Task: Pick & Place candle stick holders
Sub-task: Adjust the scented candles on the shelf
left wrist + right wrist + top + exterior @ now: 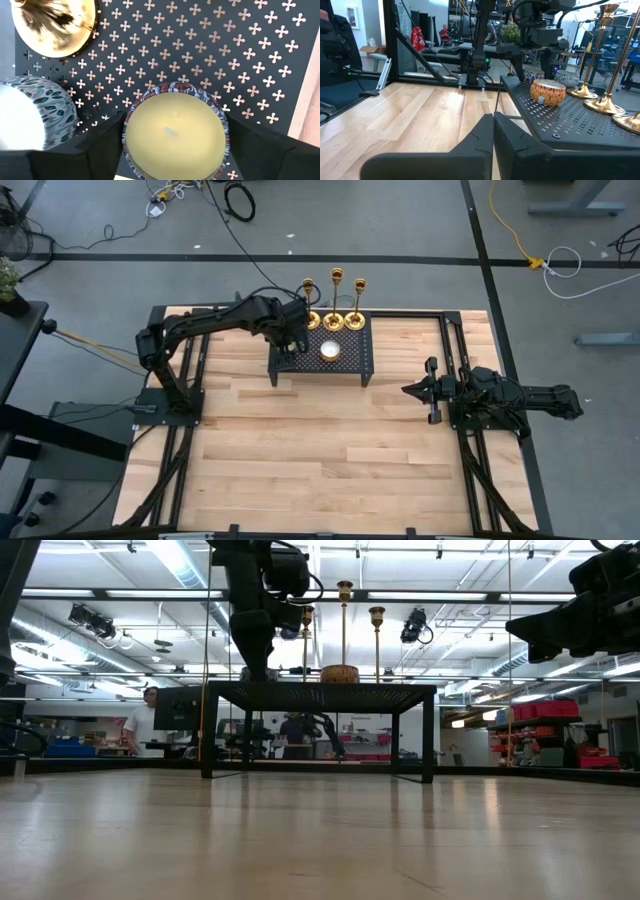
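Observation:
Three gold candle stick holders (334, 315) stand upright on their round bases along the far edge of a black mesh rack (348, 368); one base (55, 22) shows in the left wrist view. My left gripper (174, 122) points down over the rack's left part. It is open, with one finger on each side of a candle in a patterned tin (172, 147) that sits on the rack. My right gripper (493, 125) is shut on nothing. It hangs level over the table's right side (412, 390), pointing toward the rack. My left gripper comes from above with its fingers (102, 145) flanking the round wall of the patterned candle tin (131, 107). The tin sits upright on the rack. I cannot tell whether the fingers touch the wall.
A white candle with a teal-patterned wall (30, 117) sits close beside the flanked one. An orange candle (329, 352) stands at the rack's middle. Bare wooden tabletop (320, 450) lies nearer than the rack. A person (143, 725) stands in the room beyond.

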Robot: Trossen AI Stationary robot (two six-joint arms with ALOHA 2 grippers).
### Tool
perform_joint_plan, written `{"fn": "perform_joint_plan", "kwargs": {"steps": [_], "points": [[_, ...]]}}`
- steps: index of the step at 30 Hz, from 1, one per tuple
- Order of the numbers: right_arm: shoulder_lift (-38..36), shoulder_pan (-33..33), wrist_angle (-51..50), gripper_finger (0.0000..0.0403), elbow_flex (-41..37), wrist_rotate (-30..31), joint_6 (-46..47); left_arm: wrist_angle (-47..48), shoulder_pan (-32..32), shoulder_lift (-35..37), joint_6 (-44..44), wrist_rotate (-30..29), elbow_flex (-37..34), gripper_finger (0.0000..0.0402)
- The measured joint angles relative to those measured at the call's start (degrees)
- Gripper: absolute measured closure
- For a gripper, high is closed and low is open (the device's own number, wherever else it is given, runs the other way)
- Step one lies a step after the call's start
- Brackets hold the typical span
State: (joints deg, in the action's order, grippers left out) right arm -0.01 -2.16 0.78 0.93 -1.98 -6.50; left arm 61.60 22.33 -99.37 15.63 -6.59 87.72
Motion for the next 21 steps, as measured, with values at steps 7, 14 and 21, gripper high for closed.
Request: {"fn": "perform_joint_plan", "kwargs": {"steps": [7,14,21], "points": [[0.0,0.0,0.0,0.0389,0.0,0.0,0.0,0.0,0.2,0.0,0.0,-0.9,0.0,0.0099],[0.0,0.0,0.0,0.0389,0.0,0.0,0.0,0.5,1.0,0.0,0.0,-3.3,0.0,0.009],[0.0,0.0,0.0,0.0389,0.0,0.0,0.0,0.7,1.2,0.0,0.0,-3.3,0.0,0.0084]]}}
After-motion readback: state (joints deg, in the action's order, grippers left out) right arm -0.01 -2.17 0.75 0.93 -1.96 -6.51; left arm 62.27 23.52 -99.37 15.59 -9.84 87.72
